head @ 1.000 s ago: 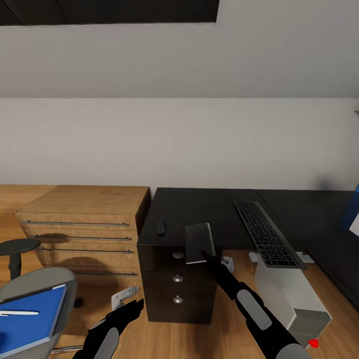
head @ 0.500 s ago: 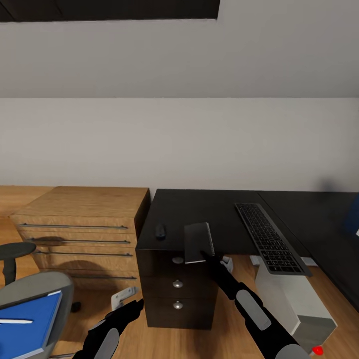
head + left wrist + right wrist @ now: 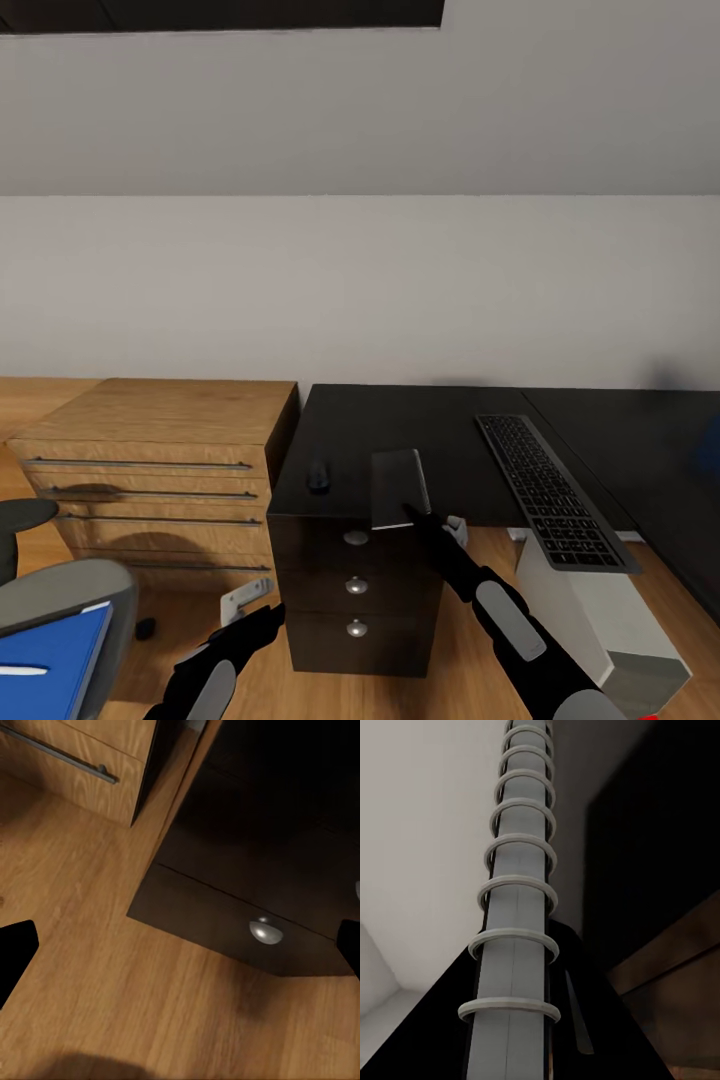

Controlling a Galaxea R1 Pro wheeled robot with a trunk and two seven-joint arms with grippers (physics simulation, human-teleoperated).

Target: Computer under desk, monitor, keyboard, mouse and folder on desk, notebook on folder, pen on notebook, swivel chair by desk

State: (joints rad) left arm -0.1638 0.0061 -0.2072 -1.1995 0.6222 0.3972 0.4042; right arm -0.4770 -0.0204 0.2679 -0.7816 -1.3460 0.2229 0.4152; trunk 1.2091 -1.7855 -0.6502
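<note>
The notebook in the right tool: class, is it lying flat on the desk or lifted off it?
Lifted: the right tool grips the notebook at its near edge, tilted above the desk.

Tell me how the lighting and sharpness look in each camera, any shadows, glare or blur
Head view: even soft light, sharp throughout; a soft shadow falls across the wood drawer unit, and a pale sheen lies on the notebook cover. Left wrist view: the black drawer unit is nearly lost in darkness, only its silver knob glints. Right wrist view: the close notebook's spiral binding looks slightly soft.
</note>
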